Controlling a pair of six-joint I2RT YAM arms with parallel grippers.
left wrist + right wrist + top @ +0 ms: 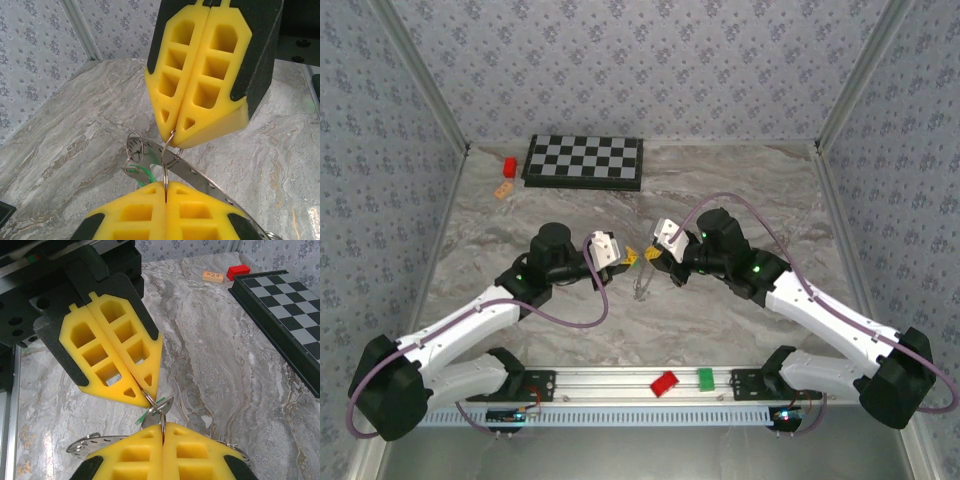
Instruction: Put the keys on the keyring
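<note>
My left tool (166, 186) is pinched shut on a thin wire loop (165, 167). My right tool (174, 139) meets it tip to tip, closed on a separate wire loop. The keyring (200, 176), a flat grey band, seems threaded through one loop and hangs clear of the tabletop (75, 130). The keys (160, 407) dangle just beside it, green heads barely showing. It all looks light, stiff and slick. I judge the loops' wire, close to my tips, the best hold, since the keys would swing. Beyond lies a chessboard (285, 315).
</note>
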